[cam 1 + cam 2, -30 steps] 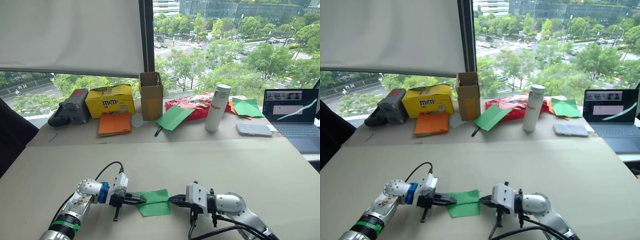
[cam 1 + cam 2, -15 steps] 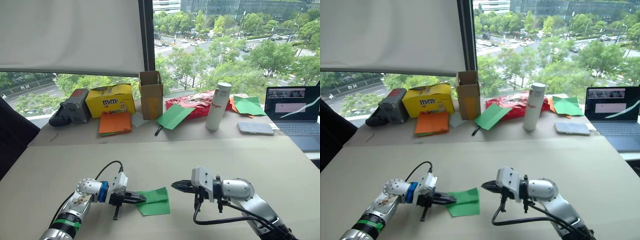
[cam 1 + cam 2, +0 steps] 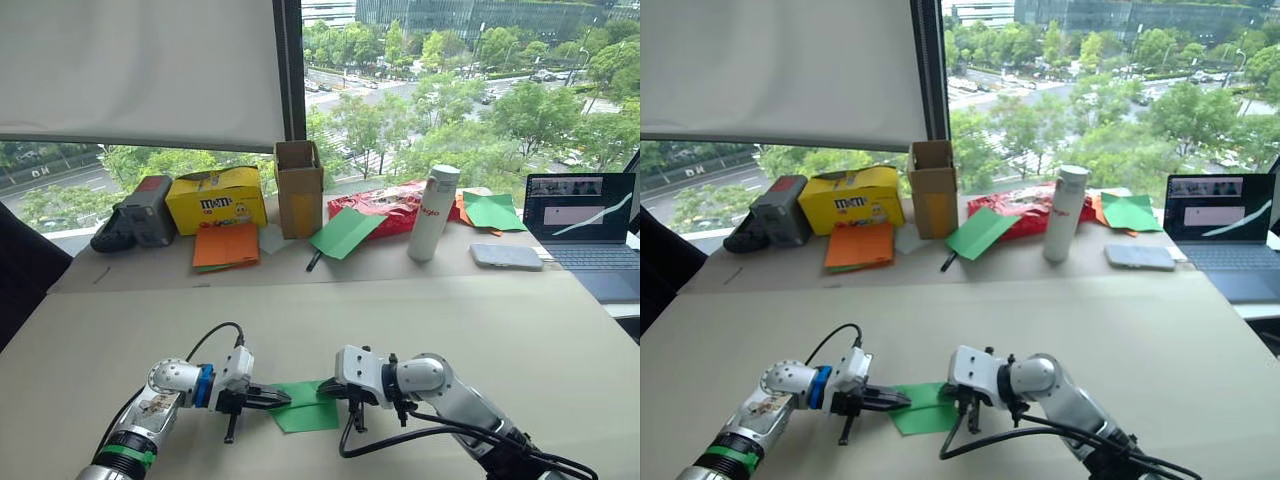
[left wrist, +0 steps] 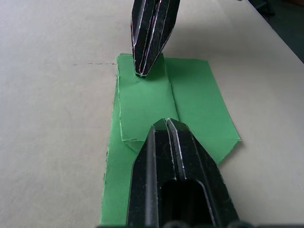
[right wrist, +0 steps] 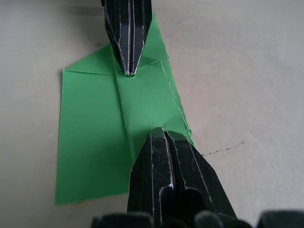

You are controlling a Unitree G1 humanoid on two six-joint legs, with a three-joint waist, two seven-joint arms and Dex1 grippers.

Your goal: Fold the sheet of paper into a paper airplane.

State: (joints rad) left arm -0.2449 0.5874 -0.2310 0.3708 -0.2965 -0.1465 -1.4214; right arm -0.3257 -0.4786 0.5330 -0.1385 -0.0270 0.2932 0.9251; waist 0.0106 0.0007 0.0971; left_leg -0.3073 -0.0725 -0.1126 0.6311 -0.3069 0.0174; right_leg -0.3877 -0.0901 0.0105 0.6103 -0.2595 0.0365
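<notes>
Left pincer [image 3: 284, 398]: fingers pressed together, tip resting on the left end of the sheet of paper [image 3: 306, 407], pressing rather than pinching it.

Sheet of paper: bright green, partly folded, lying flat near the front edge of the surface [image 3: 500, 330], about midway along it. Long axis runs left to right between the two pincers. The wrist views show a narrower folded flap [image 4: 145, 107] lying along that axis on top of the wider layer. No clear pointed nose can be made out, so its heading cannot be told. Both ends are partly covered by the pincer tips.

Right pincer [image 3: 327, 391]: fingers pressed together, tip on the right end of the sheet, facing the left pincer. Whether the tip goes under a layer cannot be told.
</notes>
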